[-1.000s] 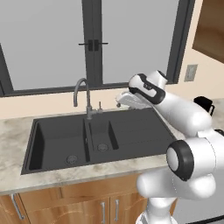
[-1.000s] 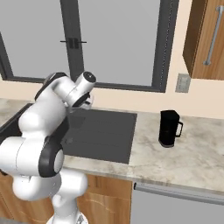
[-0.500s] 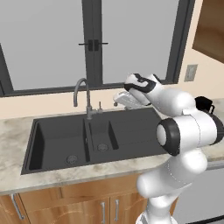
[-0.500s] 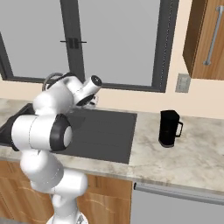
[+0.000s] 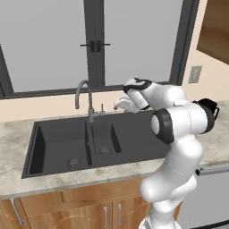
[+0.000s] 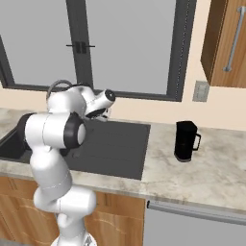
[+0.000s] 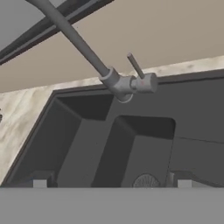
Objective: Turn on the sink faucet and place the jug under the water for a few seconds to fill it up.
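Gripper swung closer toward faucet lever; jaws wide apart, empty. No water yet. Jug untouched on tabletop.

Grey gooseneck sink faucet mounted behind dark double-basin sink, lever upright; black jug stood upright on counter, well apart

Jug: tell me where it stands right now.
The black jug stands upright on the counter right of the sink, below the wall outlet, apart from the gripper.
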Robot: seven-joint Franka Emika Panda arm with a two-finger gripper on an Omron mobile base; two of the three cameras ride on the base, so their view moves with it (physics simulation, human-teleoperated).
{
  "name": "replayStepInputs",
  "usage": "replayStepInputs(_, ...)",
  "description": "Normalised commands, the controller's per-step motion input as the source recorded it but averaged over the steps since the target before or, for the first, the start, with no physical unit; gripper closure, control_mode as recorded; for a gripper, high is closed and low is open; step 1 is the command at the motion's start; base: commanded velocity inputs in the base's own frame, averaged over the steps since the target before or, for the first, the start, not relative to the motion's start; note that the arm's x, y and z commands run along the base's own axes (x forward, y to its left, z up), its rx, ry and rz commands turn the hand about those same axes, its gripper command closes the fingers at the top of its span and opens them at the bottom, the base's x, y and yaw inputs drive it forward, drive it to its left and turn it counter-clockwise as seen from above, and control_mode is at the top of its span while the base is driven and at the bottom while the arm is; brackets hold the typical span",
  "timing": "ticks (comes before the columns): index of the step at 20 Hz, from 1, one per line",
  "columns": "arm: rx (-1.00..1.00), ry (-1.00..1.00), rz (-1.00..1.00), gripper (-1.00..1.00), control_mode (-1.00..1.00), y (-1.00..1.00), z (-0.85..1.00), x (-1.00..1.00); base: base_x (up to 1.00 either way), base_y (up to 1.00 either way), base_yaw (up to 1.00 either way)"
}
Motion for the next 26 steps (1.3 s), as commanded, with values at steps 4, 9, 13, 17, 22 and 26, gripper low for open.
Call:
replayStepInputs(4,0.00,-0.01,0.00,-1.00,-1.00,0.09,-0.24,0.47,0.00,0.00,0.00)
replayStepInputs(9,0.00,0.00,0.00,-1.00,-1.00,0.12,-0.16,0.50,0.00,0.00,0.00)
replayStepInputs(13,0.00,-0.01,0.00,-1.00,-1.00,0.21,-0.12,0.49,0.00,0.00,0.00)
replayStepInputs(17,0.00,-0.02,0.00,-1.00,-1.00,0.22,-0.05,0.40,0.00,0.00,0.00)
replayStepInputs(22,0.00,0.00,0.00,-1.00,-1.00,0.19,-0.11,0.26,0.00,0.00,0.00)
replayStepInputs(26,0.00,0.00,0.00,-1.00,-1.00,0.18,-0.24,0.22,0.00,0.00,0.00)
